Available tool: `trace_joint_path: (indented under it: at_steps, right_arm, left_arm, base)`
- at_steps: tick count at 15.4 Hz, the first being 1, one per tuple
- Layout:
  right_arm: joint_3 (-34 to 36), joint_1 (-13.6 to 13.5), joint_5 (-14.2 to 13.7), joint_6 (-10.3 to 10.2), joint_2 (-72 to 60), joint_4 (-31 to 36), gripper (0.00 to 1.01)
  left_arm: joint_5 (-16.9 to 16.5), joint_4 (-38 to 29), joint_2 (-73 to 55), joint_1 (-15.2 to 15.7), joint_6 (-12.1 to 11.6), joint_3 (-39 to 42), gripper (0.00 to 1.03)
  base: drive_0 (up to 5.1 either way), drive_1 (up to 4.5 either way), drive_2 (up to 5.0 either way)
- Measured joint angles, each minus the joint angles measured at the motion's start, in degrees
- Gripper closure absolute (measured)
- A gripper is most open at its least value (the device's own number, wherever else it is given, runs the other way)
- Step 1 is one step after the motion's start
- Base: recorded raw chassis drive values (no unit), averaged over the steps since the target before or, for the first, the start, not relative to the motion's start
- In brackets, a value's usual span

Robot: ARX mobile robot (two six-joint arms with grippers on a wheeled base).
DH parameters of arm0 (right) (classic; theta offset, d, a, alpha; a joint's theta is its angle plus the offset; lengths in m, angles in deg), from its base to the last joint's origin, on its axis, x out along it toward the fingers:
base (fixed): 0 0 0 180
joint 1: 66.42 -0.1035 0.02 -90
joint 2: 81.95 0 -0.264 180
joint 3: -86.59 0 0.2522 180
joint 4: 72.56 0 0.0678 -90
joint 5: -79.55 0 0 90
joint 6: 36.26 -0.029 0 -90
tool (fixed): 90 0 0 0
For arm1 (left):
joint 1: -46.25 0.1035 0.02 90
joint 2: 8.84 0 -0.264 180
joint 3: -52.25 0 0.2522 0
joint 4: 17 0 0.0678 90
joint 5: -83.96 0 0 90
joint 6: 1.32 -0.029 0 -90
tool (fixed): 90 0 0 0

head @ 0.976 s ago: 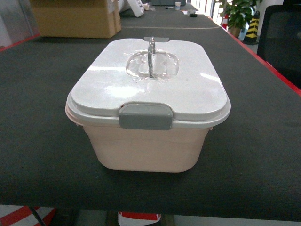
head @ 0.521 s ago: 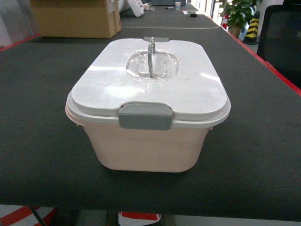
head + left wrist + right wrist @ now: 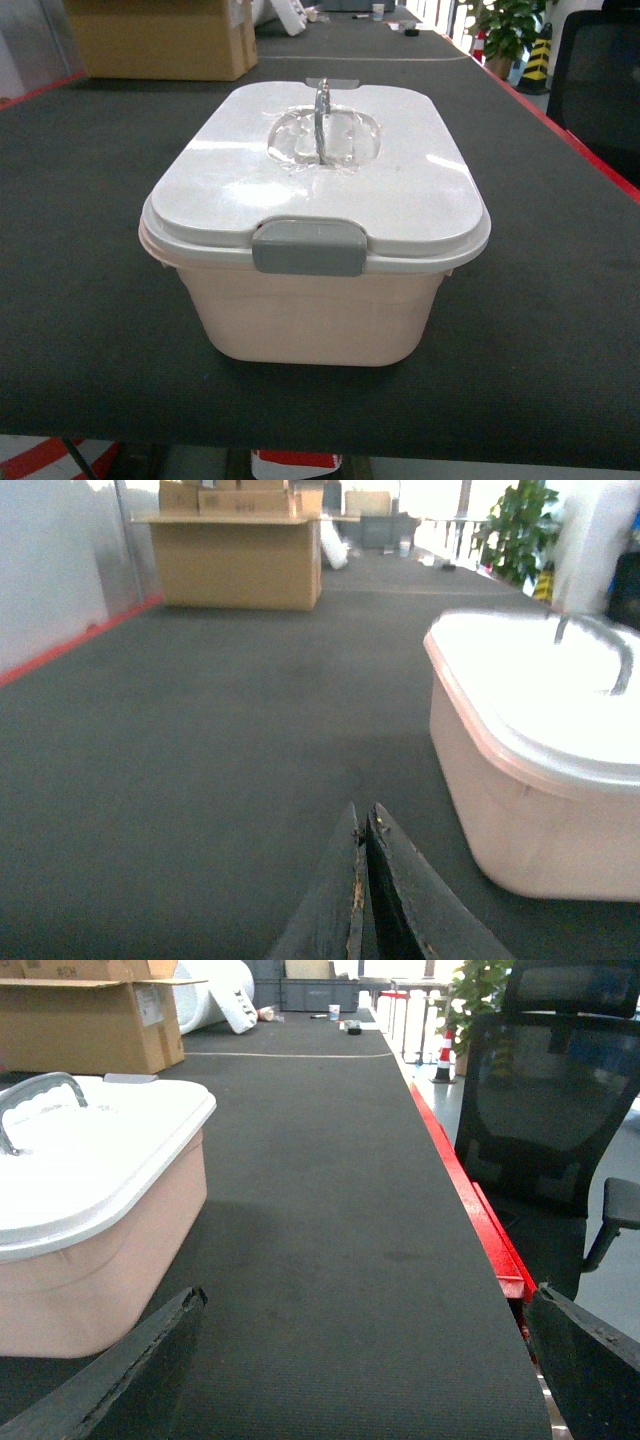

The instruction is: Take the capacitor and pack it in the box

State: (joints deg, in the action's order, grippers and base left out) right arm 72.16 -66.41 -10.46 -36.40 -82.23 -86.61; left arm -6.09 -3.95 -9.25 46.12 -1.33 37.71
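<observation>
The box (image 3: 315,310), a pale pink tub, stands mid-table with its white lid (image 3: 320,170) on, grey front latch (image 3: 307,246) down and grey handle (image 3: 322,110) upright. No capacitor shows in any view. Neither gripper appears in the head view. My left gripper (image 3: 364,815) is shut with nothing between its dark fingers, low over the mat to the left of the box (image 3: 530,810). Wide open and empty, my right gripper (image 3: 365,1295) hovers over the mat to the right of the box (image 3: 90,1260).
The table is covered by a dark mat (image 3: 80,300) with a red edge (image 3: 470,1200) on the right. A brown cardboard carton (image 3: 160,40) stands at the back left. A black mesh chair (image 3: 550,1110) is beyond the right edge, with a potted plant (image 3: 505,30) farther back.
</observation>
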Motion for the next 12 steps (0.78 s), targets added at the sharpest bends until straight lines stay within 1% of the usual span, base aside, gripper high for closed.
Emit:
trace_joint_path:
  at_steps: [2, 3, 4, 5, 6, 8, 10, 11, 12]
  right_arm:
    - [0.0, 0.0, 0.0, 0.0, 0.0, 0.0, 0.03]
    - [0.0, 0.0, 0.0, 0.0, 0.0, 0.0, 0.03]
    - [0.0, 0.0, 0.0, 0.0, 0.0, 0.0, 0.03]
    - [0.0, 0.0, 0.0, 0.0, 0.0, 0.0, 0.03]
    - [0.0, 0.0, 0.0, 0.0, 0.0, 0.0, 0.03]
    - [0.0, 0.0, 0.0, 0.0, 0.0, 0.0, 0.03]
    - [0.0, 0.0, 0.0, 0.0, 0.0, 0.0, 0.03]
    - [0.0, 0.0, 0.0, 0.0, 0.0, 0.0, 0.03]
    - [0.0, 0.0, 0.0, 0.0, 0.0, 0.0, 0.03]
  left_arm:
    - [0.1, 1.5, -0.1, 0.0, 0.0, 0.0, 1.01]
    - [0.0, 1.2, -0.1, 0.0, 0.0, 0.0, 1.00]
    - [0.1, 0.9, -0.1, 0.0, 0.0, 0.0, 0.93]
    - [0.0, 1.0, -0.1, 0.0, 0.0, 0.0, 0.82]
    - [0.0, 1.0, -0.1, 0.0, 0.0, 0.0, 0.66]
    - [0.1, 1.0, -0.1, 0.0, 0.0, 0.0, 0.47]
    - [0.1, 1.0, -0.1, 0.0, 0.0, 0.0, 0.16]
    - [0.1, 1.0, -0.1, 0.0, 0.0, 0.0, 0.07]
    - [0.1, 1.0, -0.1, 0.0, 0.0, 0.0, 0.03]
  base:
    - [0.0, 0.00, 0.0]
    - [0.0, 0.00, 0.0]
    - [0.0, 0.00, 0.0]
    - [0.0, 0.00, 0.0]
    - [0.0, 0.00, 0.0]
    - [0.0, 0.00, 0.0]
    - [0.0, 0.00, 0.0]
    - [0.0, 0.00, 0.0]
    - [0.0, 0.00, 0.0]
